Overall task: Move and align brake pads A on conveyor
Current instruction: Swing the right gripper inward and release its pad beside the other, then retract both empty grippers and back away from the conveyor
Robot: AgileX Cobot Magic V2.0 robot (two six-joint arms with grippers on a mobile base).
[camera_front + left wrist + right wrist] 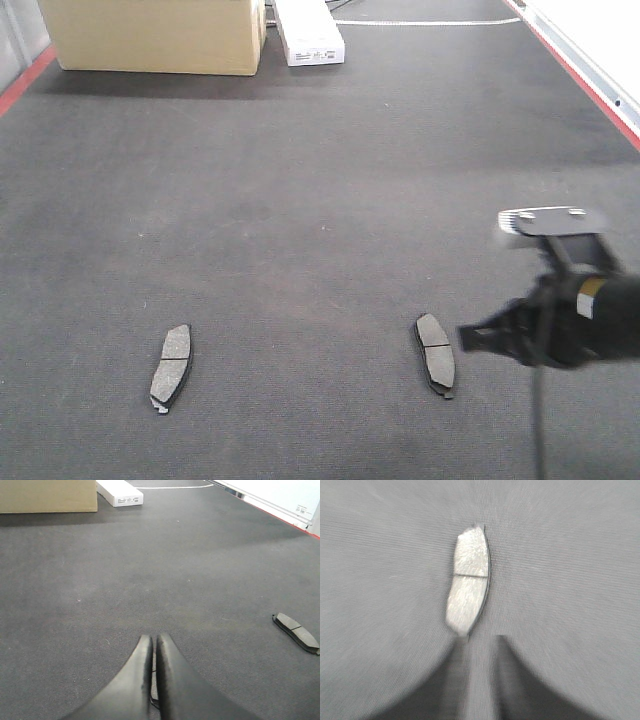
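Beside right end effector (481,641), brake pad (468,587)

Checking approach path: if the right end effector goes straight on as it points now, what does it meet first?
The brake pad, lying flat on the conveyor just ahead of the right end effector and slightly left of centre in the wrist view. Motion blur leaves the remaining gap and height unclear.

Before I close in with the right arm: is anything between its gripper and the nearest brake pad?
Nothing visible: only bare conveyor separates the right gripper from the brake pad lying flat just ahead of it.
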